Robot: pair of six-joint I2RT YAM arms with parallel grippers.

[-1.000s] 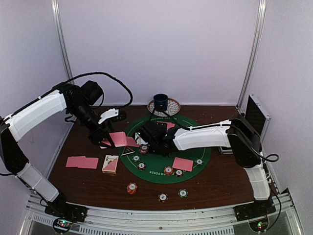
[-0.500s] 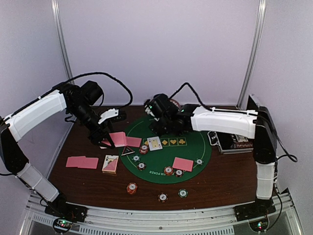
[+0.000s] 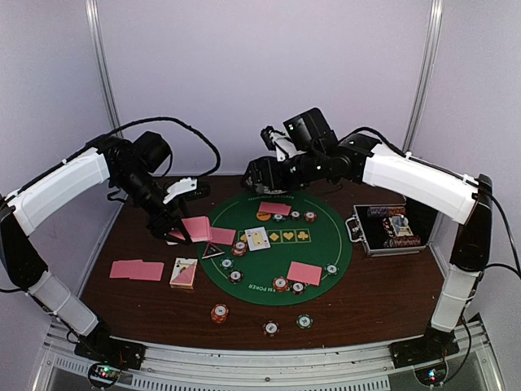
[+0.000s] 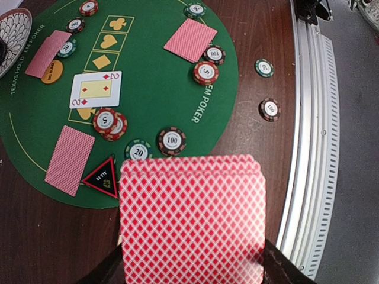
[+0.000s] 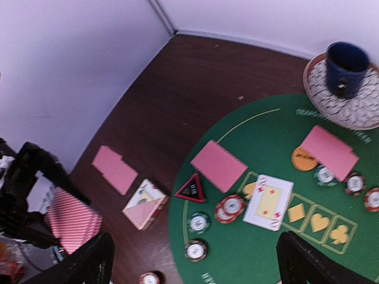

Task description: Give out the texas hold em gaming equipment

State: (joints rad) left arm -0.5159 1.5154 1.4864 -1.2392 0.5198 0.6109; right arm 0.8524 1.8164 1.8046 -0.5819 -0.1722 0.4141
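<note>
Pink-backed playing cards, clamped as a slightly fanned, face-down stack in left pincer, held above dark brown wooden table just off left rim of round green felt mat. Judged as dealing step: part of deal laid out, stack not yet used up. On mat: face-up two of diamonds over a printed yellow suit box, three boxes on one side of it bare; face-down pink cards at left rim, far-side cards, near-right cards. Off mat: face-down pair on table at left, beside it seemingly a card box or small pile, too small to tell which. Right pincer wide apart, holding nothing, raised over far side of mat near dark blue cup on patterned saucer. Next move, at a guess: bring right pincer across to stack, pinch top card alone by a free edge, lift clear, lay flat on next bare box. Risk: thin, slick cards, two likely to slide off together. Rest of set: black-red triangle marker at mat's left rim just beside left-rim cards, orange marker disc touching far-side cards, small round edge-striped poker chips singly and in short stacks over mat, stray chips on bare table near front. Look of stack: red-and-white diamond lattice backs, rounded corners, stepped edges, flat and unbent.
</note>
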